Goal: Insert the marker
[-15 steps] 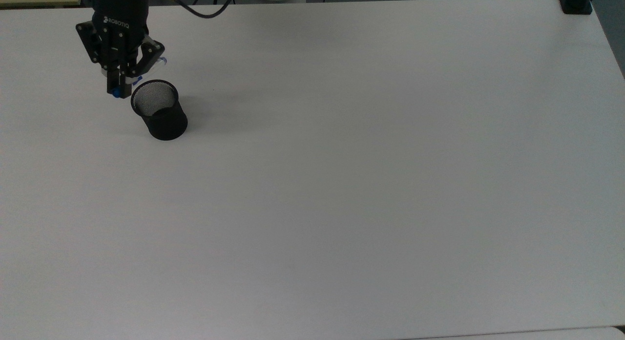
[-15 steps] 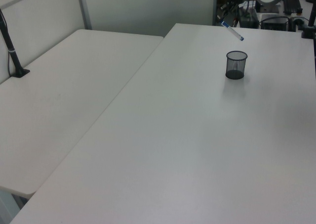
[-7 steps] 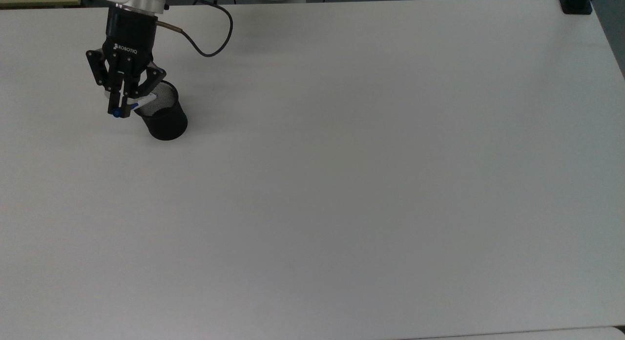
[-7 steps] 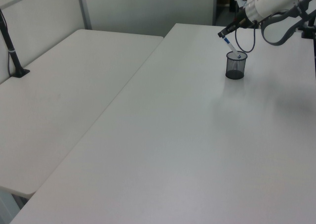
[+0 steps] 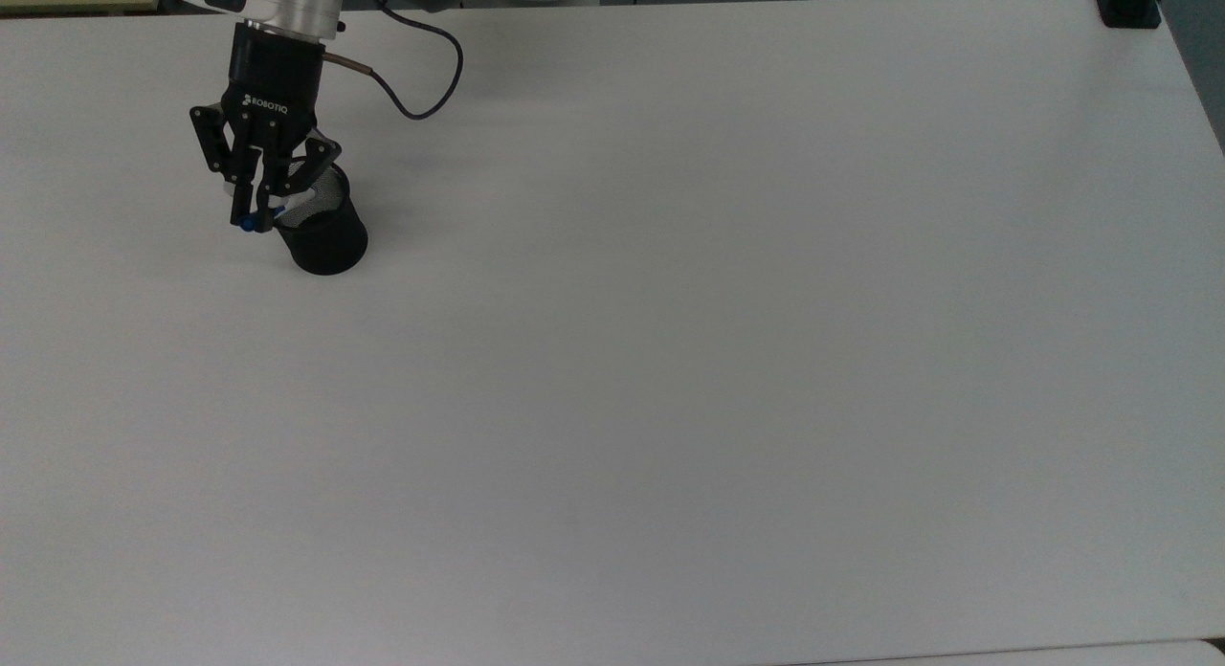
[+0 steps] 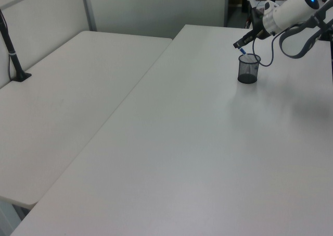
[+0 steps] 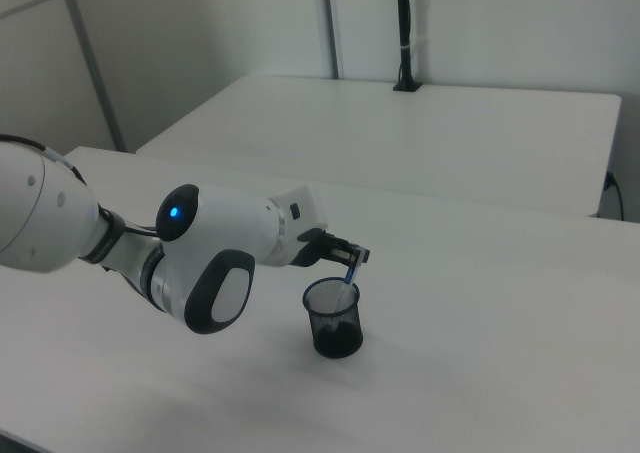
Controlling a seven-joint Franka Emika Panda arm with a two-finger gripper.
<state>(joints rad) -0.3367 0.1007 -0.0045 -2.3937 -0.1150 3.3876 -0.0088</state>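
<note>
White tabletop (image 5: pixel 670 360), broad and bare, bounded by a second white table (image 6: pixel 62 90) on the left view's left.

Item: black mesh cup (image 5: pixel 321 228), standing upright near the top view's upper left corner.

Item: marker (image 7: pixel 350 271), white barrel with blue end, held tilted; its lower end is already inside the cup's rim, its blue upper end projecting from the fingers over the rim.

Item: gripper (image 5: pixel 256 211), black, narrowed onto the marker's upper part, poised just above the rim on the top view's left.

Arm pose: forearm reaches in nearly level, wrist pitched down, cable (image 5: pixel 412 73) looped behind.

Handling note: the barrel is best brought nearer upright and lowered further before release, the fingers kept off the rim, so the light cup is not tipped.
</note>
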